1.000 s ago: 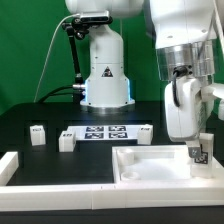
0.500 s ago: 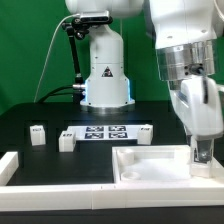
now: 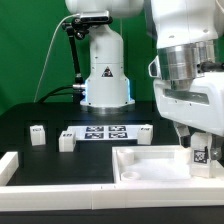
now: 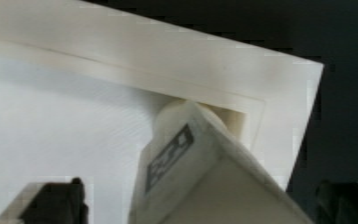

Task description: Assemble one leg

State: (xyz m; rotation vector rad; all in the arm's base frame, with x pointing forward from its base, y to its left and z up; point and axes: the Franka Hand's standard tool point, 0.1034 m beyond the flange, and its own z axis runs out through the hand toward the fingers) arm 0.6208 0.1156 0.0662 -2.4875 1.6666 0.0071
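Observation:
The leg (image 3: 200, 154), a small white block with a black-and-white tag, stands at the right corner of the wide white panel (image 3: 150, 165). My gripper (image 3: 198, 146) hangs straight over it. In the wrist view the leg (image 4: 202, 165) rises between my gripper's (image 4: 197, 206) two dark fingertips (image 4: 53, 203), with panel showing in a gap on each side. The jaws stand wide apart and touch nothing. The panel's corner (image 4: 247, 105) lies just beyond the leg.
Three more small white legs (image 3: 38, 133), (image 3: 67, 140), (image 3: 145, 131) lie on the black table around the marker board (image 3: 105, 133). A white L-shaped rail (image 3: 12, 166) runs along the front at the exterior view's left. The robot base (image 3: 105, 75) stands behind.
My wrist has turned about its upright axis, from side-on to broad-face toward the exterior camera. The leg has stayed at the panel's right corner.

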